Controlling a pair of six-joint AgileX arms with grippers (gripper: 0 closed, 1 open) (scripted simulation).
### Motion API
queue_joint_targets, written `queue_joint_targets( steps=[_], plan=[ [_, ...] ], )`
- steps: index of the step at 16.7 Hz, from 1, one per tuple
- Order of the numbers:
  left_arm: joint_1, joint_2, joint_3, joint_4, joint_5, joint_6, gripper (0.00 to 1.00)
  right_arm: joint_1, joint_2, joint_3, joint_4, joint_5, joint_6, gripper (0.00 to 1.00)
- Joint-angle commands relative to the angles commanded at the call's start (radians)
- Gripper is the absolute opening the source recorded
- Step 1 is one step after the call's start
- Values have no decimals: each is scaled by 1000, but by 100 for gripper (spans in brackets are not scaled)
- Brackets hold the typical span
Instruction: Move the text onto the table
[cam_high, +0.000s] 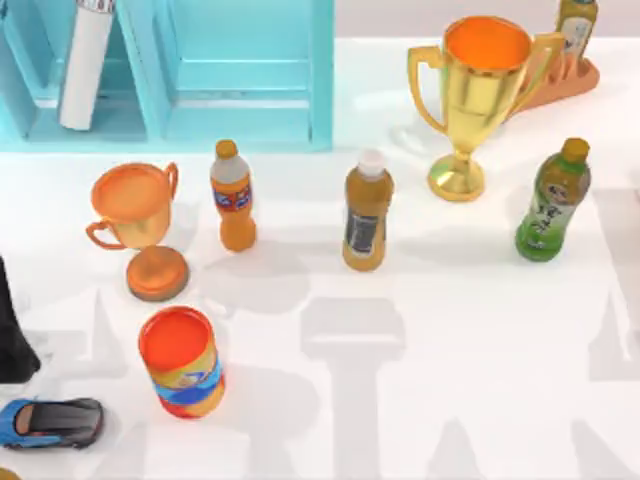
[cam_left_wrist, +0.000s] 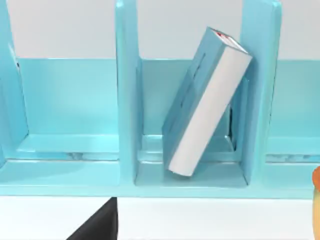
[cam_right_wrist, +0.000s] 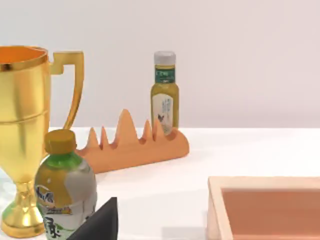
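The text (cam_left_wrist: 207, 100) is a thick teal-blue book with white page edges and a red mark at its top corner. It leans tilted inside a compartment of the turquoise shelf (cam_left_wrist: 127, 100), resting against a divider. From above, the text (cam_high: 85, 60) sits in the shelf (cam_high: 240, 90) at the table's far left. The white table (cam_high: 450, 350) spreads in front of the shelf. A dark part of my left gripper (cam_left_wrist: 97, 225) shows low in the left wrist view, short of the shelf and apart from the book. My left arm (cam_high: 12, 330) is at the left edge. A dark part of my right gripper (cam_right_wrist: 97, 222) shows near a green bottle.
On the table stand an orange trophy (cam_high: 135, 225), an orange bottle (cam_high: 232, 195), an amber bottle (cam_high: 367, 210), a gold trophy (cam_high: 480, 95), a green bottle (cam_high: 552, 200), a red-topped can (cam_high: 182, 362), a blue toy car (cam_high: 50, 422) and an orange rack (cam_right_wrist: 132, 147). A wooden tray (cam_right_wrist: 265, 207) lies at the right.
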Motion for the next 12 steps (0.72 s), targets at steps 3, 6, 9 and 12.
queue_joint_targets(
  steps=[3, 6, 9, 12],
  plan=[
    [5, 9, 0, 4, -4, 2, 100, 0, 0, 0, 0, 0, 0, 100],
    [33, 97, 14, 55, -31, 14, 100, 0, 0, 0, 0, 0, 0, 100],
    [73, 277, 61, 172, -68, 22, 100, 0, 0, 0, 0, 0, 0, 100],
    [129, 541, 125, 326, -124, 33, 100, 0, 0, 0, 0, 0, 0, 100]
  ],
)
